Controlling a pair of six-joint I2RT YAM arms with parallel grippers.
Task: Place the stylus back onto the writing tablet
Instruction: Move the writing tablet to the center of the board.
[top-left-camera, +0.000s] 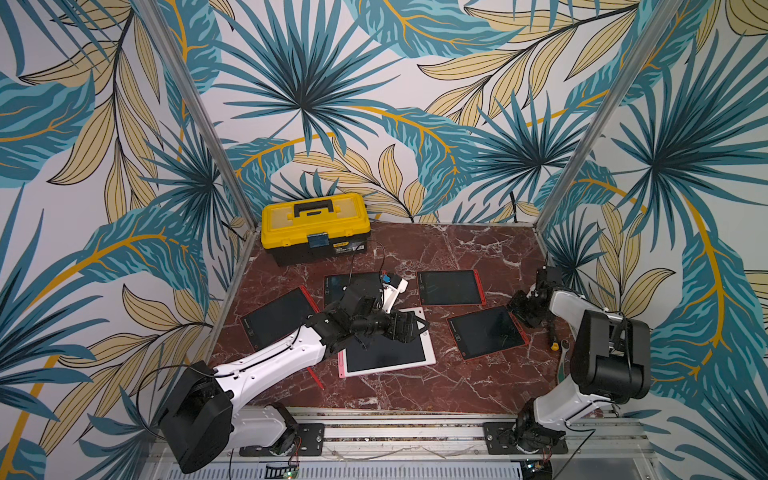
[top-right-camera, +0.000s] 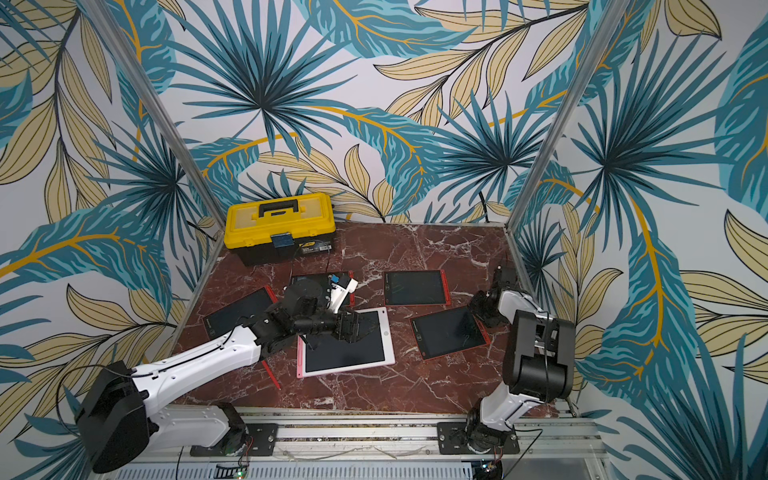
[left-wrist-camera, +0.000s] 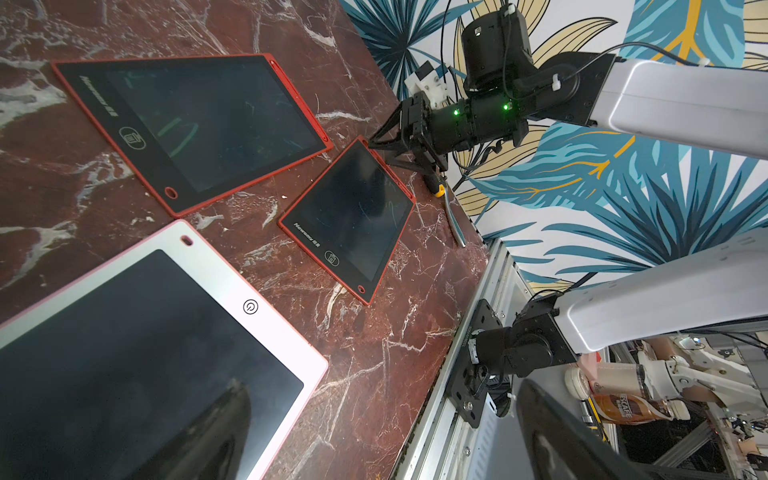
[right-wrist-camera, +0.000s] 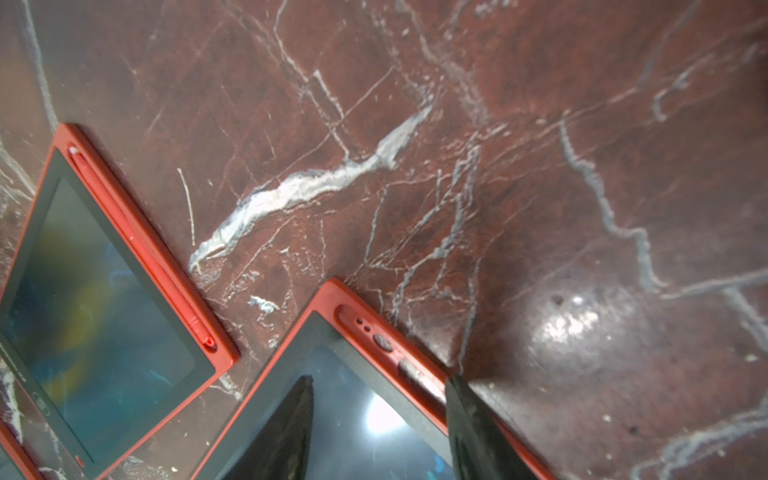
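The stylus (top-left-camera: 316, 377) lies flat on the table (top-left-camera: 415, 390), just beside the forearm of the left arm and near the corner of the pink tablet (top-left-camera: 386, 355), but apart from it. It is a thin red stick, surely very light and stiff, made of smooth plastic. Because it lies so low on the hard marble, I think the fingers must come down almost to the surface. They should close across its middle, with the jaws turned crosswise to its length. A grip near one end would probably let it swing or tip. It may also roll or slide away if one finger touches it first.

The left gripper (top-left-camera: 415, 328) hangs above the pink tablet with its jaws as wide apart as they go and nothing between them. The right gripper (right-wrist-camera: 379, 384) has its jaws about half apart and is also empty. It is over the corner of the red tablet (right-wrist-camera: 357, 432) on the right side. In the right wrist view the groove (right-wrist-camera: 382, 343) along the edge of this tablet is empty, while the neighbour tablet (right-wrist-camera: 104, 311) has its pen (right-wrist-camera: 141, 249) in place. So I judge that the stylus belongs in this groove. The fit looks narrow, so the stylus must be laid parallel to it and pressed in gently.
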